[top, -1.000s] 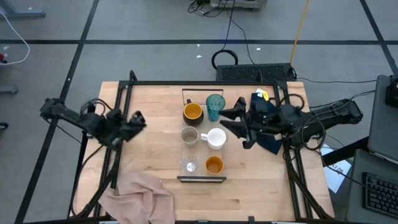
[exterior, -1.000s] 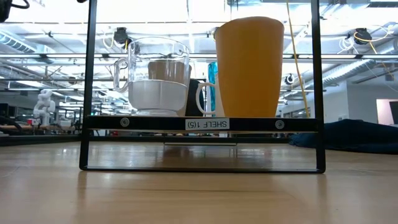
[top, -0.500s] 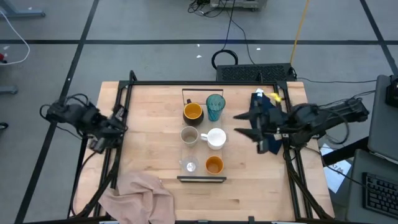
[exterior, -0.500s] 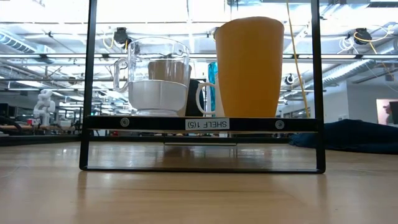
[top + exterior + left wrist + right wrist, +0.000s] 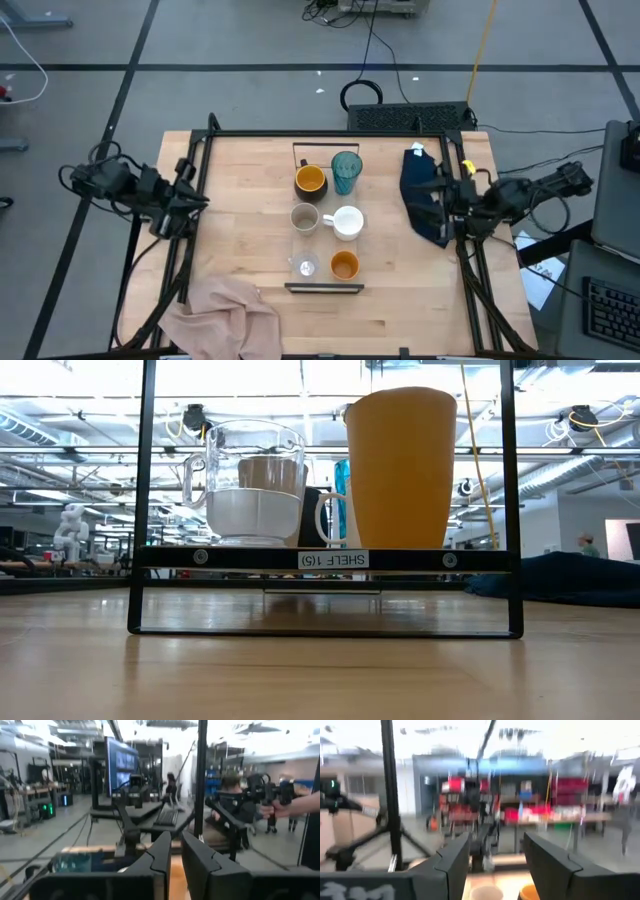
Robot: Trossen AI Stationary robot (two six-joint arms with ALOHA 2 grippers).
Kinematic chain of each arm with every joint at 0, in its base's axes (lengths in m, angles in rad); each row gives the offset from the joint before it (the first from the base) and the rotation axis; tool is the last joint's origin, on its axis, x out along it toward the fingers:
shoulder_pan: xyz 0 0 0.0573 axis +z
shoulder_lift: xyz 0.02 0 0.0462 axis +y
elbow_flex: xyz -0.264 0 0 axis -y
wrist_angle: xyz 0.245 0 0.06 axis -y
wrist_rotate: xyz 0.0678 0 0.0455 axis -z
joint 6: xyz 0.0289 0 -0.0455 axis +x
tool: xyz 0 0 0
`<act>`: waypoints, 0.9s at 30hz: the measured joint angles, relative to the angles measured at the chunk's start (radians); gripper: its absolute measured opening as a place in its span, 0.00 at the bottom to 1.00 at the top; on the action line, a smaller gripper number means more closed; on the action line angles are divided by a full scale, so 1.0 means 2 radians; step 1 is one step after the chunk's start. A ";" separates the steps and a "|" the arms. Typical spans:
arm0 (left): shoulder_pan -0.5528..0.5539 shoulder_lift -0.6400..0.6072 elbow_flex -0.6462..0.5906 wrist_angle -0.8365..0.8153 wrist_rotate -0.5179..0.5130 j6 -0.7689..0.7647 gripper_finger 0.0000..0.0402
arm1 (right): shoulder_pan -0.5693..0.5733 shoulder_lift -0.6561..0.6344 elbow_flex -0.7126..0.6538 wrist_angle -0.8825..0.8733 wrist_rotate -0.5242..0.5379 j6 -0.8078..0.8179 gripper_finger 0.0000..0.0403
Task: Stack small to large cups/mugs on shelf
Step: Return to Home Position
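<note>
Six cups stand in pairs on the pale shelf board (image 5: 328, 240). At the far end are the dark mug with orange inside (image 5: 310, 180) and the teal tumbler (image 5: 346, 170). In the middle are the beige cup (image 5: 304, 217) and the white mug (image 5: 347, 222). At the near end are the clear glass (image 5: 306, 267) and the orange cup (image 5: 344, 265). The low view shows the glass (image 5: 250, 480) and the orange cup (image 5: 400, 465) closest. My left gripper (image 5: 196, 200) is shut and empty at the table's left edge. My right gripper (image 5: 440, 205) is open and empty at the right edge.
A dark blue cloth (image 5: 425, 195) lies on the table under my right gripper. A pinkish cloth (image 5: 225, 312) lies at the near left corner. Black frame posts (image 5: 200, 150) stand along both table sides. The shelf's near dark rail (image 5: 330, 558) carries a label.
Both arms have drawn back from the shelf. My right gripper has gone toward the table's right edge, and my left gripper toward the left edge. The cups have kept still.
</note>
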 joint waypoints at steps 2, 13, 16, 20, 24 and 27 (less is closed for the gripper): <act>0.000 -0.006 -0.001 -0.015 -0.002 0.000 0.11 | 0.000 -0.028 -0.054 0.062 0.013 -0.019 0.44; 0.000 -0.054 -0.060 -0.040 -0.060 -0.041 0.12 | -0.001 -0.153 -0.238 0.171 0.039 -0.042 0.44; 0.000 -0.086 -0.113 0.008 -0.060 -0.052 0.12 | -0.001 -0.177 -0.264 0.184 0.036 -0.037 0.44; 0.001 -0.112 -0.175 0.101 -0.076 -0.035 0.12 | -0.001 -0.198 -0.271 0.151 0.037 -0.029 0.44; 0.011 -0.109 -0.219 0.101 -0.078 -0.059 0.12 | -0.004 -0.215 -0.271 0.109 0.037 0.010 0.44; 0.023 -0.112 -0.266 0.119 -0.068 -0.098 0.12 | -0.007 -0.219 -0.271 0.044 0.035 0.060 0.44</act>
